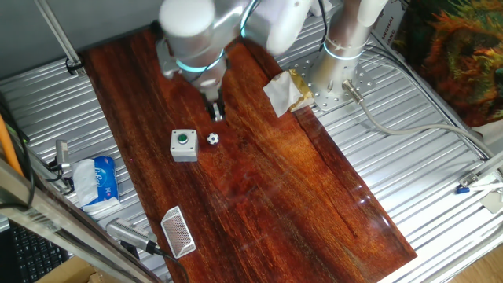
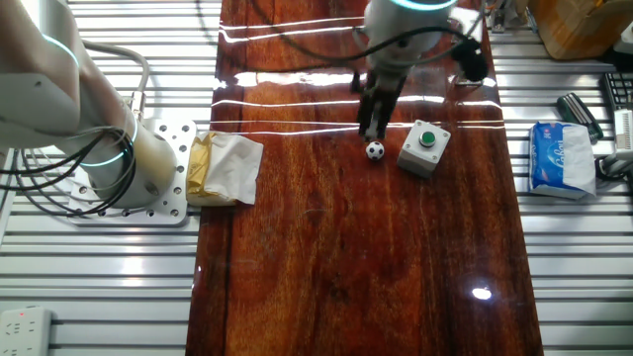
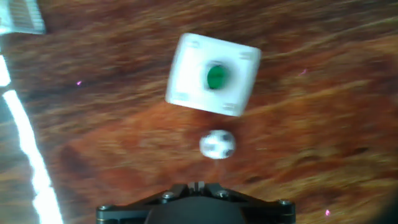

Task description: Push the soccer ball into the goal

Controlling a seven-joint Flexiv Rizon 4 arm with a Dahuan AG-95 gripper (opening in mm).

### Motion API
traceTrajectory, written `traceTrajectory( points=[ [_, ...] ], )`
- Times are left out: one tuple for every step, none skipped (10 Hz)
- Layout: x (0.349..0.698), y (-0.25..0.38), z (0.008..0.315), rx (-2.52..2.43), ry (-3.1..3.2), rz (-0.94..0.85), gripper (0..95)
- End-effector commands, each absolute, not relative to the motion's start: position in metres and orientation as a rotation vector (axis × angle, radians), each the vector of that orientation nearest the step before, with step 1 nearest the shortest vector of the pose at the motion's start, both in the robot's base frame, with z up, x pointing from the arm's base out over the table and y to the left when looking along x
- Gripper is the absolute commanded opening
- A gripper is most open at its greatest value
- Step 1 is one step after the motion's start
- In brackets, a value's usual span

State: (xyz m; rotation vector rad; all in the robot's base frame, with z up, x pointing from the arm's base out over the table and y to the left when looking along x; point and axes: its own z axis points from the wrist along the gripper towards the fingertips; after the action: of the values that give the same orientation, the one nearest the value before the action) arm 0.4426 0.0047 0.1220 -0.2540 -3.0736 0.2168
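The tiny white ball with black patches, the soccer ball, rests on the dark reddish wooden tabletop, just beside the grey square box with a round green button but apart from it. In the other fixed view the ball lies to the left of the box, and in the hand view the ball sits just below the box (this view is blurred).

The dark two-finger gripper of the silver arm hangs just behind the ball, fingertips well above the tabletop and the ball; they do not touch it. In the other fixed view the gripper stands directly above the ball in the frame. Its 2 fingers look close together and hold nothing.

The goal, a small white rectangular frame with fine mesh, lies near the front edge of the wood, well apart from the ball.

A crumpled white and yellow cloth lies at the side of the wood near the arm's base, and a blue and white tissue pack rests on the ribbed metal surface beyond the box.
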Motion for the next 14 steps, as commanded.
traceTrajectory(
  points=[
    [0.440,-0.027,0.109,-0.130,-3.206,0.327,0.0],
    [0.442,-0.029,0.101,-0.109,-3.239,0.321,0.0],
    [0.444,-0.031,0.095,-0.088,-3.258,0.322,0.0],
    [0.445,-0.031,0.092,-0.078,-3.265,0.322,0.0],
    [0.446,-0.032,0.089,-0.050,-3.268,0.307,0.0],
    [0.452,-0.030,0.087,-0.025,-3.272,0.247,0.0],
    [0.457,-0.029,0.085,0.000,-3.271,0.224,0.0],
    [0.461,-0.028,0.082,0.014,-3.270,0.220,0.0],
    [0.469,-0.026,0.077,0.048,-3.262,0.194,0.0],
    [0.472,-0.025,0.075,0.077,-3.236,0.134,0.0],
    [0.473,-0.026,0.072,0.105,-3.234,0.134,0.0],
    [0.473,-0.026,0.068,0.135,-3.226,0.122,0.0],
    [0.474,-0.027,0.067,0.172,-3.210,0.111,0.0],
    [0.474,-0.027,0.065,0.190,-3.200,0.113,0.0]
  ],
)
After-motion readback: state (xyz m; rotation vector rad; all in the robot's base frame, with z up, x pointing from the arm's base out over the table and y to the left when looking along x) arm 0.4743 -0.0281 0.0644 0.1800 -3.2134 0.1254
